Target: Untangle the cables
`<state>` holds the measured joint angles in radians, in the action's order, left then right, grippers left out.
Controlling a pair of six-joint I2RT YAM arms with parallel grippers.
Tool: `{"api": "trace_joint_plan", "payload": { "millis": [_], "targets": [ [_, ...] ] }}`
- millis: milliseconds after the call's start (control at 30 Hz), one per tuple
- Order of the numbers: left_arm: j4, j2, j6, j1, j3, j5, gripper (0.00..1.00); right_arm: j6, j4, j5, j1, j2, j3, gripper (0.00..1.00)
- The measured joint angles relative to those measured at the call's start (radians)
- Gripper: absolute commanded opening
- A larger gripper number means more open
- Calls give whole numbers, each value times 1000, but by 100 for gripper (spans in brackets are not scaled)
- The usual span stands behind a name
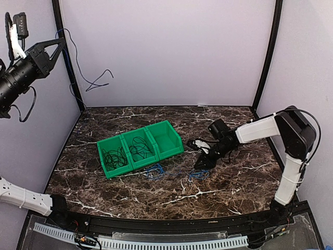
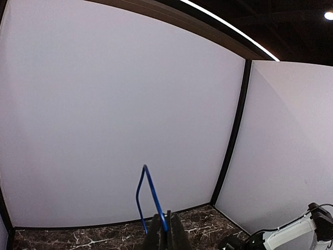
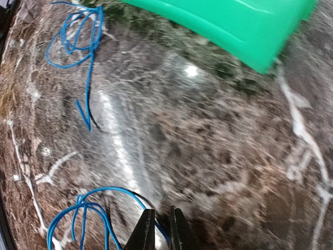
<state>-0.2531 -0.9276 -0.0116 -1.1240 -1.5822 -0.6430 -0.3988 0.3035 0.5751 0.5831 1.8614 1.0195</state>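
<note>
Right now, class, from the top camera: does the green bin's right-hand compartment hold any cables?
No: the green bin shows bare floor there; the black cables sit in its other two compartments.

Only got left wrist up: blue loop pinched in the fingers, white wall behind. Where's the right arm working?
Observer: Right fingers are down at the table, beside a blue bundle, right of the green bin.
Operator: Bin contents?
Observer: Black cables in its left and middle compartments; the right one looks empty.
Operator: What trails from my blue loop?
Observer: A blue strand hangs below the left fingers by the back-left corner, clear of the table.
</note>
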Motion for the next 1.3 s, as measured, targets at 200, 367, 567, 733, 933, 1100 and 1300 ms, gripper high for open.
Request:
{"api": "trace_joint_plan", "payload": {
  "millis": [200, 367, 567, 733, 933, 1100, 1300],
  "targets": [
    [-82, -19, -57, 0, -8, 65, 0, -42, 49, -82, -59, -118, -1, 33],
    [-140, -63, -99, 0, -9, 146, 0, -110, 113, -96, -17, -267, 28, 50],
    [-178, -114, -137, 0, -12, 230, 0, -142, 144, -96, 89, -357, 99, 64],
    [-151, -116, -172, 0, 27, 287, 0, -124, 153, -32, 147, -362, 206, 74],
    [-100, -121, -210, 0, 106, 340, 0, -85, 146, 35, 186, -293, 356, 76],
    [-63, -128, -229, 0, 140, 360, 0, -32, 133, 48, 224, -247, 406, 80],
    [-33, -127, -240, 0, 162, 370, 0, 5, 132, 116, 233, -232, 568, 80]
  ]
}}
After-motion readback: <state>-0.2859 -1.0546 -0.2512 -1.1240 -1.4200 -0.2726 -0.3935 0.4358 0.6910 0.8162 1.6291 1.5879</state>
